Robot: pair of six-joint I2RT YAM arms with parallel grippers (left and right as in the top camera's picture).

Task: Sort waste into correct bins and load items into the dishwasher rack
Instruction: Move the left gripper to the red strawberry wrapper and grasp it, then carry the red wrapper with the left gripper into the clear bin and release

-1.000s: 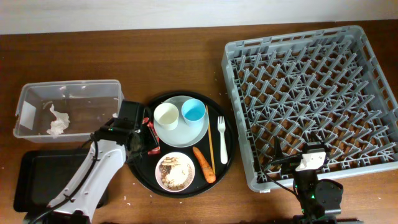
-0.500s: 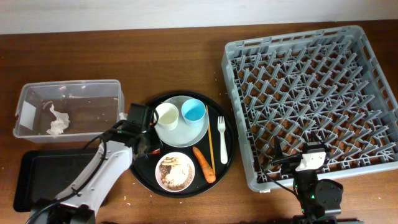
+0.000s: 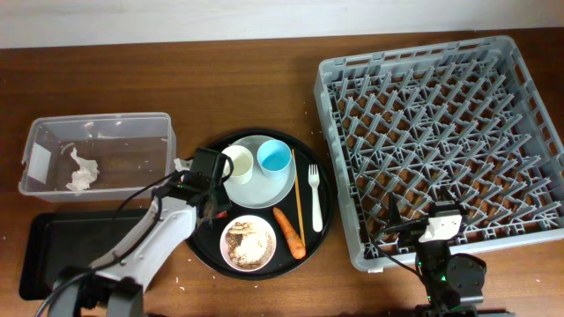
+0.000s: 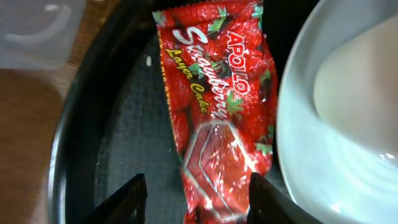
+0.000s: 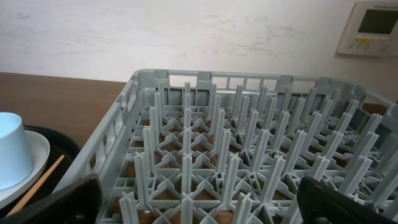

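Note:
The red wrapper (image 4: 217, 93) lies on the left part of the round black tray (image 3: 328, 211), next to the pale plate (image 3: 275, 186). My left gripper (image 4: 199, 202) is open just above the wrapper, one finger on each side of its near end; in the overhead view the gripper (image 3: 211, 192) hides the wrapper. The white cup (image 3: 235, 163) and the blue cup (image 3: 274, 158) stand on the plate. The bowl (image 3: 248, 242) holds food scraps. The carrot (image 3: 289, 232), fork (image 3: 315, 198) and stick (image 3: 298, 198) lie on the tray. My right gripper (image 5: 199, 208) is open and empty at the grey rack's (image 3: 441, 132) front edge.
The clear tub (image 3: 97, 121) stands at the left with a crumpled tissue (image 3: 81, 173) inside. The flat black tray (image 3: 62, 242) lies in front of it, partly under my left arm. The rack's pegs (image 5: 217, 155) fill the right wrist view.
My left gripper has moved down over the red wrapper. The right arm has not moved.

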